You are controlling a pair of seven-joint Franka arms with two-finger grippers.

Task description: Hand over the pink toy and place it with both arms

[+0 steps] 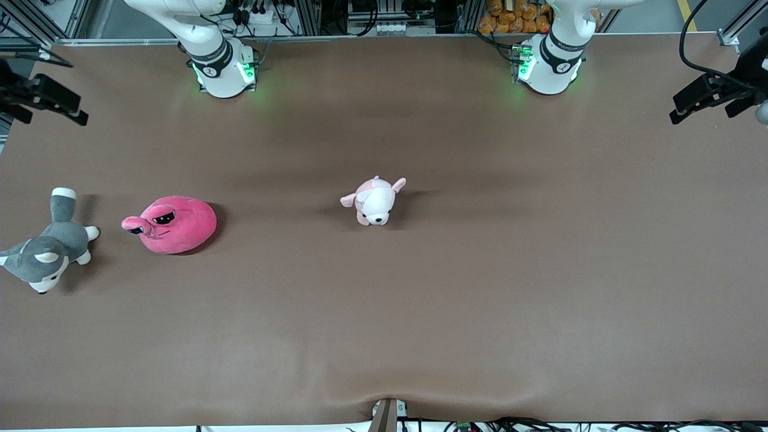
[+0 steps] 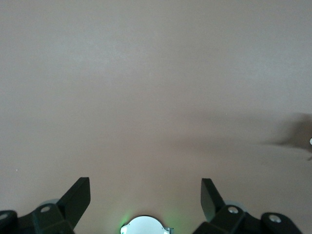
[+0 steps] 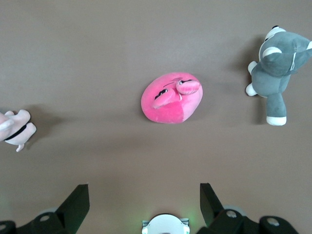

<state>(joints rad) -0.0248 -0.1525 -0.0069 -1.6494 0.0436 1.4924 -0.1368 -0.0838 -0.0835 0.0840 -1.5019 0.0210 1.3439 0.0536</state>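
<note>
Nearest the front camera lies the grey husky plush (image 1: 45, 252), at the right arm's end of the table (image 1: 384, 330). Just beside it, toward the middle, sits the pink toy (image 1: 174, 224) — snout pointing at the husky, long axis running along the table. It lies on the right arm's side, so the right pincer (image 3: 145, 201), fingers apart and empty above it, is better placed. Left pincer (image 2: 146, 195) waits, spread over bare table. No containers — only a pale puppy plush (image 1: 375, 201) mid-table.
</note>
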